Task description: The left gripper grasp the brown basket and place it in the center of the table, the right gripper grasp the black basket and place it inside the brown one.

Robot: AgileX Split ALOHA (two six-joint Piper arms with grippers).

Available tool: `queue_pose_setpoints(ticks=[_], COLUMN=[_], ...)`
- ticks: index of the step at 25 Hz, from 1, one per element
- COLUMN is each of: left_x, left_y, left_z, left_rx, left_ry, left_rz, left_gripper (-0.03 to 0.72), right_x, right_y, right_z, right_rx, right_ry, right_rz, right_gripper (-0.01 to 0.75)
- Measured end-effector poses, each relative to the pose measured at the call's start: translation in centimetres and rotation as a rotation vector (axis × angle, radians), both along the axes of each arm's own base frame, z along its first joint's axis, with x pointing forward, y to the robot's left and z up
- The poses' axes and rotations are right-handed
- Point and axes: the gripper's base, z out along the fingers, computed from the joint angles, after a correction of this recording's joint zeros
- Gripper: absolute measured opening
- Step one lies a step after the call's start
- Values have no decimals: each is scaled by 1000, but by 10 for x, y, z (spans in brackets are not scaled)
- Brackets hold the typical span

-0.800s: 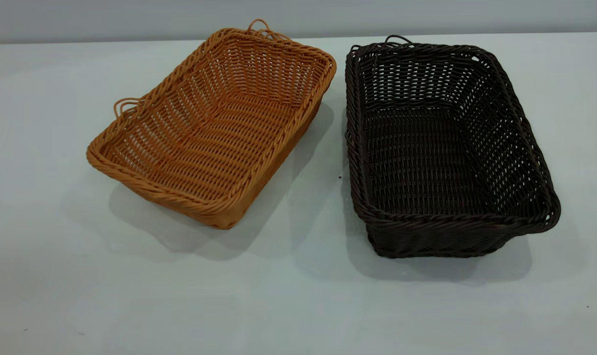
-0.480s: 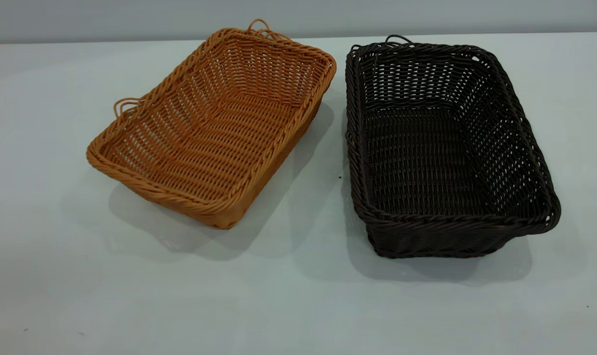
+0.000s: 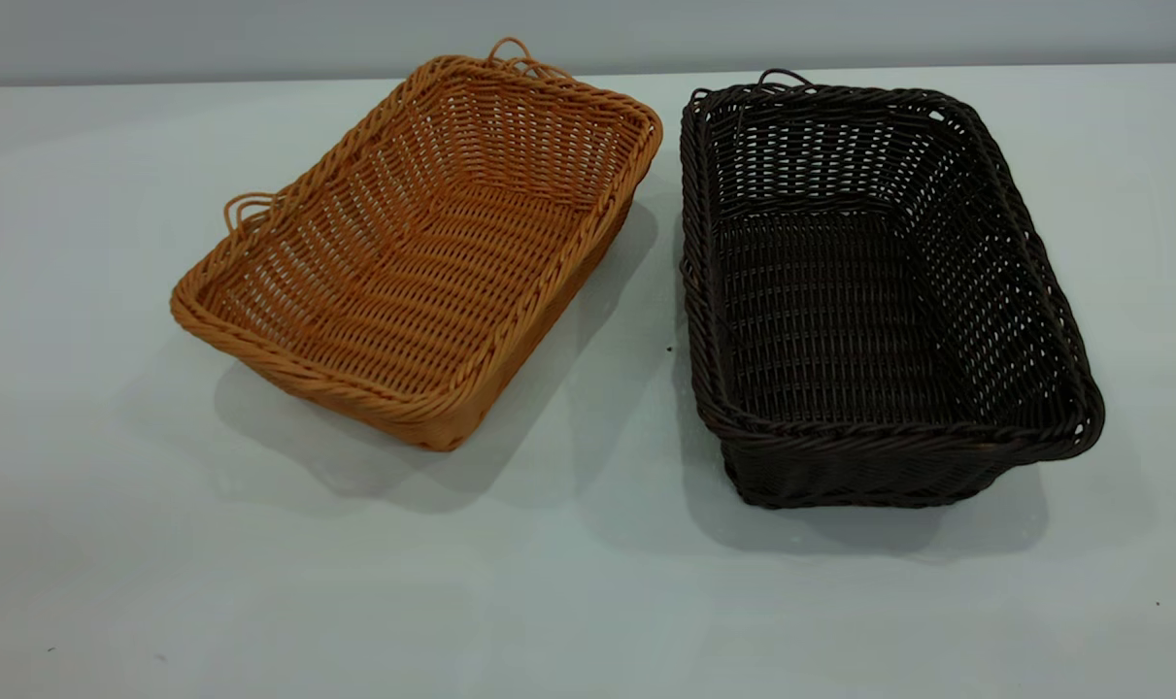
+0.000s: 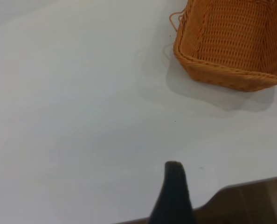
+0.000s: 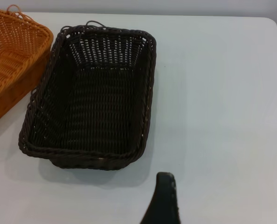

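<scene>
The brown basket (image 3: pixel 422 252) and black basket (image 3: pixel 869 291) sit apart on the table (image 3: pixel 588 602), bare white surface around them; whether the left gripper (image 4: pixel 174 193) or right gripper (image 5: pixel 162 198) is open cannot be told.

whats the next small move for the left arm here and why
Probably bring the left gripper toward the brown basket's near rim. Both it and the black basket sit untouched on the table, and the gripper hangs near the table's edge, well apart from the basket.

Brown basket (image 3: pixel 418 257) on table (image 3: pixel 112 544), left, angled; black basket (image 3: pixel 874 291) right, just beside, apart; both toward far edge.
</scene>
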Motion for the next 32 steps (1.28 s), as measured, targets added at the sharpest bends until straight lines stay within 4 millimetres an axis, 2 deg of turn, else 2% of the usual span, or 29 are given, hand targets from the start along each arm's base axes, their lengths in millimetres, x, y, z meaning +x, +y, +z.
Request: queue_pose_setpoints(ticks=[17,22,25,27,32], left_x=[0,6,28,49,125], left_y=[0,0,-1,-2,-3], left_z=[1,26,48,60,63], left_rx=[-16,-88,-107,-118,-47], left_ry=[-2,45,24,19,45], left_rz=[12,74,74,75,37], left_gripper=[552,552,552,552,552], right_x=[0,0,0,0,0], right_y=[0,0,0,0,0], right_z=[0,0,0,0,0], right_rx=[0,0,0,2,8], right_ry=[0,-1,-1,-1,0], right_rz=[0,0,0,-1,-4], right_gripper=[581,581,581,581,581])
